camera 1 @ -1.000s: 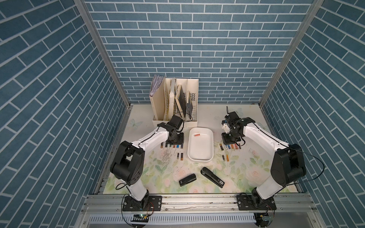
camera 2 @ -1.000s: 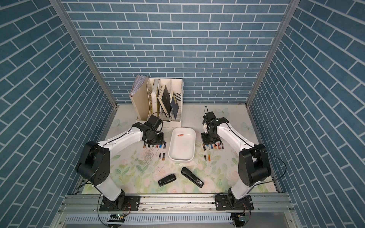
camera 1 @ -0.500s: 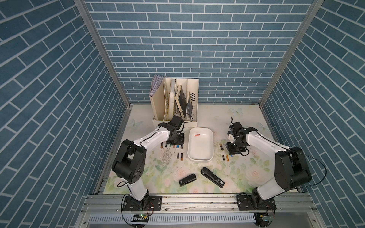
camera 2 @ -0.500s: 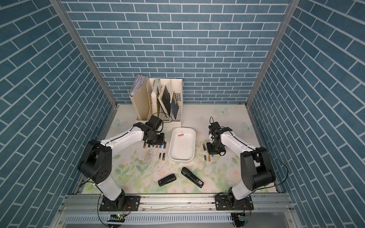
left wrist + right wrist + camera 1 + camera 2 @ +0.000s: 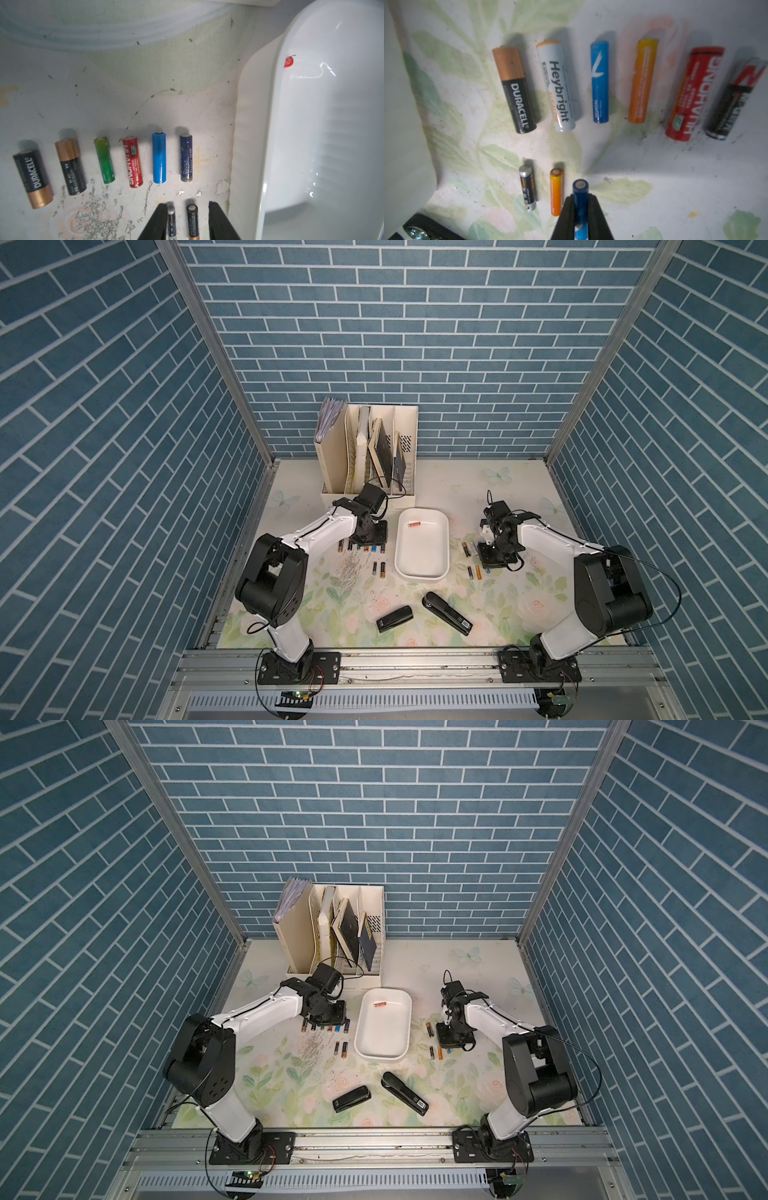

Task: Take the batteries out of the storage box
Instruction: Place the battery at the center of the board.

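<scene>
- The tabletop (image 5: 498,497) carries the batteries (image 5: 464,547) already out of the storage box (image 5: 422,562). They lie side by side in neat rows on either side of it, apparently so that each arm unloads to its own side without crossing.
- The left arm (image 5: 316,531) reaches forward and bends down at the wrist, so the left tool (image 5: 187,205) points at the tabletop just beside the box's wall. The right arm (image 5: 552,536) mirrors this pose near the box's other side.
- The storage box sits between the two arms and is nearly empty. Only one orange-red battery (image 5: 414,524) lies in it, near the far end.
- The left tool stands spread, straddling two batteries (image 5: 192,222) that lie on the tabletop next to a row of six (image 5: 132,162). It seems to grip neither.
- The right tool (image 5: 581,196) is pressed together on a dark blue battery (image 5: 580,187), held low beside an orange battery (image 5: 556,193), likely to extend that short row.
</scene>
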`<move>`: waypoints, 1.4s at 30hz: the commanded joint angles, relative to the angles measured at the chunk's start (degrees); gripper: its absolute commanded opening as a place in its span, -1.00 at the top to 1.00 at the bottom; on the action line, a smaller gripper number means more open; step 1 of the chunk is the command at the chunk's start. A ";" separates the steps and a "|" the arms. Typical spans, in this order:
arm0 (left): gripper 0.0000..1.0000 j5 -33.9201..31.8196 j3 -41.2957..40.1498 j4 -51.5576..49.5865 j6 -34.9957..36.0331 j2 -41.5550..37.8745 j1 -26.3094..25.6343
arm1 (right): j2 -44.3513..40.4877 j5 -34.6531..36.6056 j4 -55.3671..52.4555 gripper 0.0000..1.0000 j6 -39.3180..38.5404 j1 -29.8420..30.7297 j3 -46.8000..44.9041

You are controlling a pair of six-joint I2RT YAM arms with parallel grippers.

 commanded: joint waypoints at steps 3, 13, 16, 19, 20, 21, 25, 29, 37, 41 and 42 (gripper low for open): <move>0.23 -0.58 -0.83 -1.41 0.40 -0.94 0.32 | 1.11 0.11 0.86 0.74 0.52 -0.35 -1.91; 0.23 -0.60 -1.01 -1.50 0.31 -1.07 0.24 | 2.65 -0.06 1.95 0.73 0.48 -0.57 -2.84; 0.23 -0.56 -1.19 -1.50 0.35 -1.13 0.25 | 2.93 -0.15 2.19 0.73 0.48 -0.59 -3.15; 0.23 -0.60 -1.40 -1.50 0.36 -1.22 0.24 | 3.11 -0.24 2.38 0.70 0.48 -0.62 -3.49; 0.23 -0.60 -1.43 -1.50 0.35 -1.31 0.25 | 3.04 -0.24 2.36 0.69 0.48 -0.66 -3.52; 0.23 -0.60 -1.50 -1.50 0.33 -1.19 0.28 | 2.94 -0.24 2.40 0.69 0.52 -0.66 -3.52; 0.23 -0.60 -1.45 -1.59 0.32 -1.35 0.24 | 2.58 0.01 2.12 0.66 0.48 -0.66 -3.34; 0.23 -0.69 -1.10 -1.76 0.30 -1.31 0.27 | 2.33 0.11 1.61 0.65 0.48 -0.70 -2.77; 0.23 -0.70 -1.06 -1.94 0.39 -1.48 0.28 | 2.05 0.05 1.06 0.62 0.48 -0.68 -1.86; 0.22 -0.74 -1.02 -1.90 0.42 -1.53 0.30 | 2.05 0.07 0.91 0.60 0.48 -0.68 -1.61; 0.23 -0.78 -0.88 -2.02 0.38 -1.58 0.26 | 1.92 0.11 0.91 0.60 0.48 -0.66 -1.59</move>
